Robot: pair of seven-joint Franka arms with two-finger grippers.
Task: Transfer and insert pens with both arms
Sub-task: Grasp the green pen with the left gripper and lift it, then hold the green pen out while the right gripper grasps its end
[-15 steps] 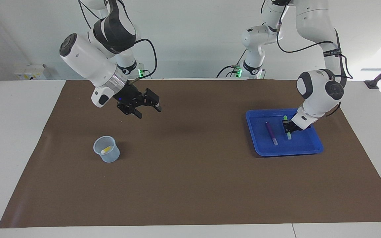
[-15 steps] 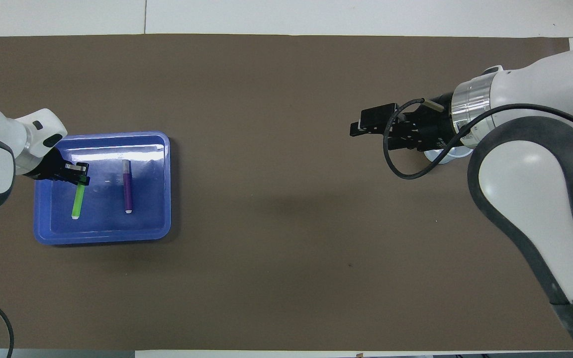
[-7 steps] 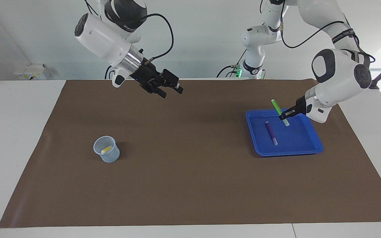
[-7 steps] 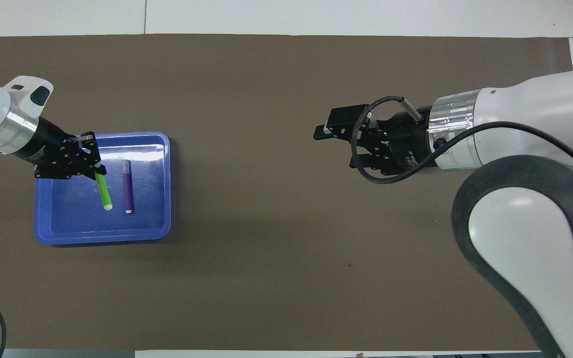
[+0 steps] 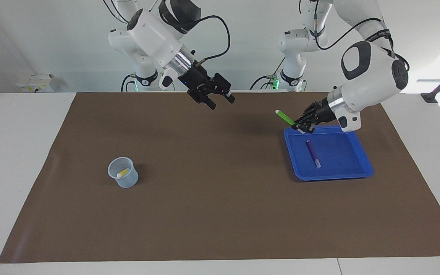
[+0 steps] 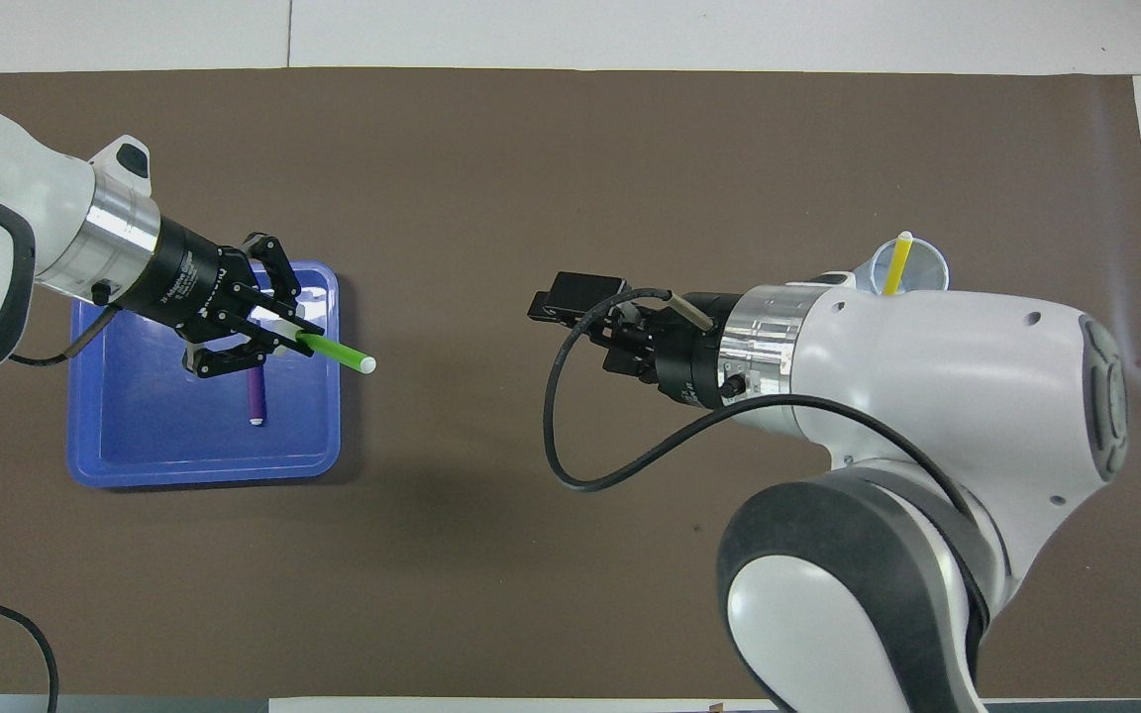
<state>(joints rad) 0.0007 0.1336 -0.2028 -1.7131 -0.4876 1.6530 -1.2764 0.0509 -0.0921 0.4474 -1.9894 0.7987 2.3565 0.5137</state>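
My left gripper [image 5: 301, 125] [image 6: 278, 332] is shut on the green pen [image 5: 285, 117] [image 6: 333, 349]. It holds the pen in the air over the edge of the blue tray [image 5: 332, 176] [image 6: 204, 470], and the pen's free end points toward the middle of the table. The purple pen [image 5: 313, 153] [image 6: 256, 401] lies flat in the tray. My right gripper [image 5: 222, 102] [image 6: 578, 315] hangs open and empty over the middle of the mat, facing the green pen with a clear gap between them. The yellow pen [image 5: 122, 173] [image 6: 894, 264] leans inside the pale cup [image 5: 123, 172] [image 6: 917, 262].
A brown mat [image 5: 220, 198] covers most of the white table. The white bases of my two arms [image 5: 292, 49] stand at the robots' end of the table. My right arm's large body [image 6: 927, 416] hides part of the mat and the cup's lower side in the overhead view.
My left gripper has lifted the green pen out of the tray and swung it toward the table's middle. My right gripper has moved from near the cup toward the middle, staying open.
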